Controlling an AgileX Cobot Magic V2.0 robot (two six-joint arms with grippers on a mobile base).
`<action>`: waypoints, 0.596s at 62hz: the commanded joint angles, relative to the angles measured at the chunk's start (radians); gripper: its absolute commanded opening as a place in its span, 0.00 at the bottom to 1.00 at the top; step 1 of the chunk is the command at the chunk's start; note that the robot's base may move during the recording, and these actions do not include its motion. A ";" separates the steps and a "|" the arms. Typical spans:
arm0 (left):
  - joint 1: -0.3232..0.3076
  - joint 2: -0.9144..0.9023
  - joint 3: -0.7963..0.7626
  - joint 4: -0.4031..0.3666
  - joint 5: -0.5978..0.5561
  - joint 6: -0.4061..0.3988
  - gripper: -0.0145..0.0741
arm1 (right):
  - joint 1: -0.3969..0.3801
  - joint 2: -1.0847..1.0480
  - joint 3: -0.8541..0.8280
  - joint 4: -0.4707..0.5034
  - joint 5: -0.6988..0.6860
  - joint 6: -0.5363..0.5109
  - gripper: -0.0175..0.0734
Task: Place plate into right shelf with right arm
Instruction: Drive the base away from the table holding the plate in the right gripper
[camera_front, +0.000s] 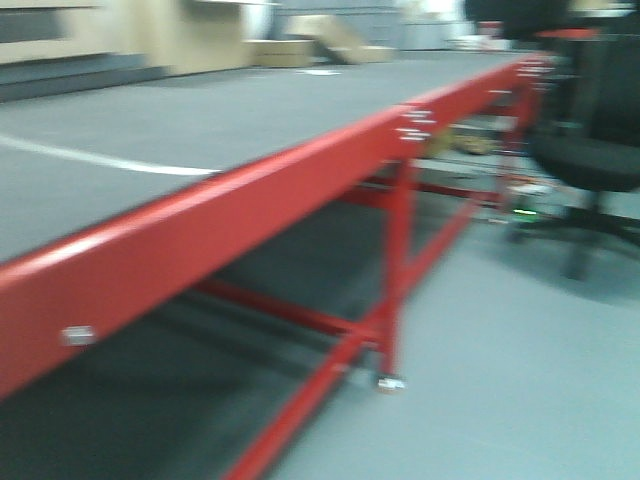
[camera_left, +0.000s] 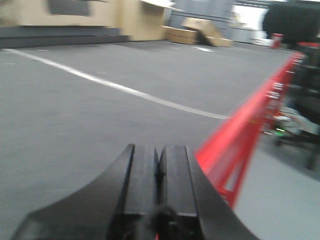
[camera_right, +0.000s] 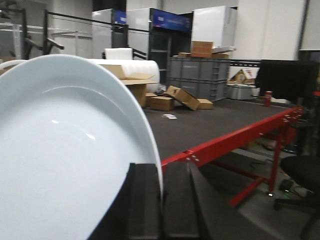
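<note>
**Plate gripped on edge in the right claw, beside the red table**

From where I stand, the plate (camera_right: 65, 160) is in the right gripper (camera_right: 161, 175). The claw's two black fingers (camera_right: 145, 200) are pinched onto its rim, one on each side, so the plate stands on edge rather than lying flat. In the right wrist view its white hollow face fills the whole left side, glossy, with a couple of small light spots on it.

Past the plate runs a long table (camera_right: 235, 137) with a red metal frame and a dark grey top. Its legs and cross-braces go down to a pale grey floor. At the far end of that top lie a few cardboard boxes (camera_right: 182, 96), tipped at odd angles, and behind them sits a row of grey crates (camera_right: 200, 75). A small red can (camera_right: 268, 98) stands further right. A black office chair (camera_front: 590, 150) sits on the floor just off the table's right side.

The left gripper (camera_left: 159, 155) is closed on nothing, its fingers (camera_left: 142, 170) pressed flat against each other. It hangs over the grey tabletop, near the red edge on its right. A white line (camera_left: 125, 89) crosses the top ahead of it at a slant.

The front view is smeared with blur, and it shows the red rail running away, the grey top and the chair.
</note>
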 joint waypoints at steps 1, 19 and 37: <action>0.002 -0.012 0.009 0.000 -0.089 -0.006 0.11 | -0.003 0.012 -0.031 -0.023 -0.091 -0.005 0.25; 0.002 -0.012 0.009 0.000 -0.089 -0.006 0.11 | -0.003 0.012 -0.031 -0.023 -0.091 -0.005 0.25; 0.002 -0.012 0.009 0.000 -0.089 -0.006 0.11 | -0.003 0.012 -0.031 -0.023 -0.091 -0.005 0.25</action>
